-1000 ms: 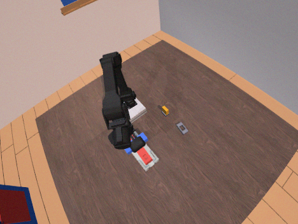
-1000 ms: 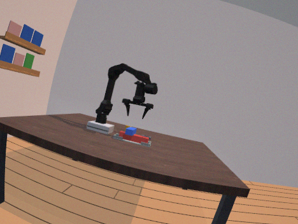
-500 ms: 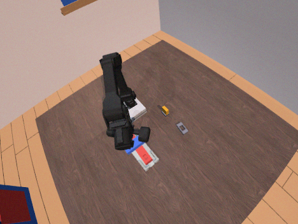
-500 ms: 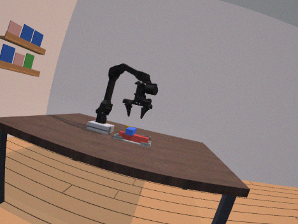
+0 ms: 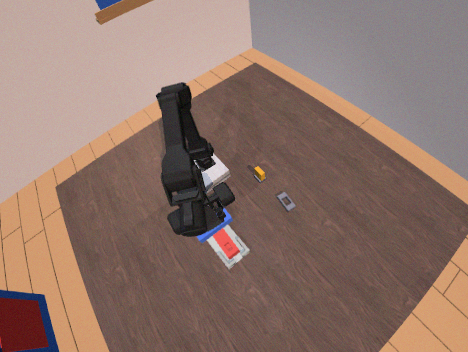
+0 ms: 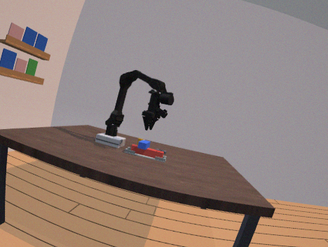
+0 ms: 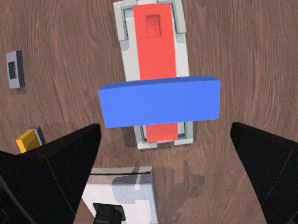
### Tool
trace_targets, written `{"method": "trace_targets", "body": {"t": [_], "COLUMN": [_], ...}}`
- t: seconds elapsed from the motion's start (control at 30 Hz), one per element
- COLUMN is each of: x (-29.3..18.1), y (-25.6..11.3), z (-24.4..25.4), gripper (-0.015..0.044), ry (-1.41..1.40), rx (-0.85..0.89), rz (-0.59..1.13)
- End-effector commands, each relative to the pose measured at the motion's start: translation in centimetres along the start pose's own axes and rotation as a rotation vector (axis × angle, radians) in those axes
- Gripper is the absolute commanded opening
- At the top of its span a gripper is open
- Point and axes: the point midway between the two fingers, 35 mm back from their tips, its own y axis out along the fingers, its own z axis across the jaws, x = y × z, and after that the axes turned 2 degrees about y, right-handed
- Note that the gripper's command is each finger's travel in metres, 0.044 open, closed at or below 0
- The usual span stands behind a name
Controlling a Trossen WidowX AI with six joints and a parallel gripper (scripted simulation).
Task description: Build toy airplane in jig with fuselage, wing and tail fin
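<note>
The red fuselage (image 5: 226,243) (image 6: 154,152) (image 7: 157,57) lies lengthwise in the pale grey cradle (image 5: 231,264) (image 6: 160,158) (image 7: 131,65). The blue wing (image 5: 208,235) (image 6: 144,144) (image 7: 162,102) lies across its top, square to it and looking level. Its tab and socket are hidden beneath it. The small tail socket (image 7: 153,26) is empty. The orange tail fin (image 5: 259,173) (image 6: 140,139) (image 7: 28,141) stands in a small grey holder to the side. My gripper (image 6: 148,128) (image 7: 168,130) is open and empty, above the wing with air between.
An empty grey holder (image 5: 286,201) (image 7: 20,70) with a slot lies on the table beside the cradle, beyond the tail fin. The white robot base (image 5: 216,172) (image 6: 108,140) (image 7: 125,195) stands close behind the wing end of the cradle.
</note>
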Motion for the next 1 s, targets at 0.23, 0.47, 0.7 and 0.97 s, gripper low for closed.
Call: {"method": "trace_targets", "body": {"t": [0.23, 0.47, 0.7, 0.97], "x": [0.2, -0.3, -3.5, -9.2], "y": [0.0, -0.2, -0.1, -0.1], "z": [1.0, 9.7, 17.1, 24.2], "gripper": [0.0440, 0.0440, 0.0440, 0.0440], "ry": [-0.076, -0.117, -0.121, -0.079], "rx": [-0.002, 0.015, -0.002, 0.022], "rz": [-0.001, -0.005, -0.003, 0.007]}}
